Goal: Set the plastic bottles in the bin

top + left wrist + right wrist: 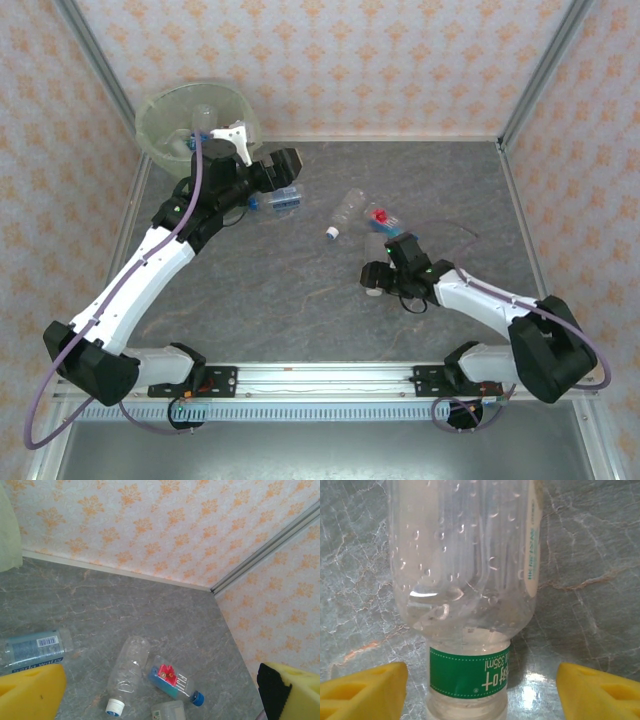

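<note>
Green-labelled plastic bottle (465,570) lies between the wide-open right end effector (480,685)
Its long axis runs far-to-near on the grey marbled desk (300,300), neck nearest; neither pad touches it. The left end effector (162,690) gapes empty beside the bin (160,115). Orange-patterned walls (400,70) surround.

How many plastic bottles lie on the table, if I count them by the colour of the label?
bottle with pale blue barcode label: 1
bottle with red and blue label: 1
bottle with green label: 1
clear bottle with no label: 1
Total: 4
</note>
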{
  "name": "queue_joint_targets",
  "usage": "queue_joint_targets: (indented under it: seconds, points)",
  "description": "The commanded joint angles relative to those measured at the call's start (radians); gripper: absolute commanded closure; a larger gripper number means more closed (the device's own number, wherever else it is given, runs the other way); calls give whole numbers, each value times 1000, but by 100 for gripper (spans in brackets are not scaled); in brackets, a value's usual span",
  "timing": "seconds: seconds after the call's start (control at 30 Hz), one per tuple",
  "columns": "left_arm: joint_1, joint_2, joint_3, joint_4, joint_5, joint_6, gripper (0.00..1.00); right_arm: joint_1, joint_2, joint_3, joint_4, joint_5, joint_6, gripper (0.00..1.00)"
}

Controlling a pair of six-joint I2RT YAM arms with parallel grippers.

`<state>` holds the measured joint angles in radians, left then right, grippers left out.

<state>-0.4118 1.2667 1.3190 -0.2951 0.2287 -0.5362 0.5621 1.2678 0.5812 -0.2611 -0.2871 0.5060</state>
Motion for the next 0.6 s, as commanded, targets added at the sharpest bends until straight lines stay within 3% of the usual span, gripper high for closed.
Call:
queue_joint_targets:
  seconds: [0.0, 0.43, 0.57]
  points:
    - [3, -13, 31, 7, 1, 22, 1, 18, 28, -11, 23, 68, 0, 28]
    - [12, -28, 64, -73, -78, -10, 1, 66, 43, -18, 62, 136, -12, 59]
    - [57, -36, 48, -71, -37, -72, 1, 70, 14, -21, 62, 145, -11, 64]
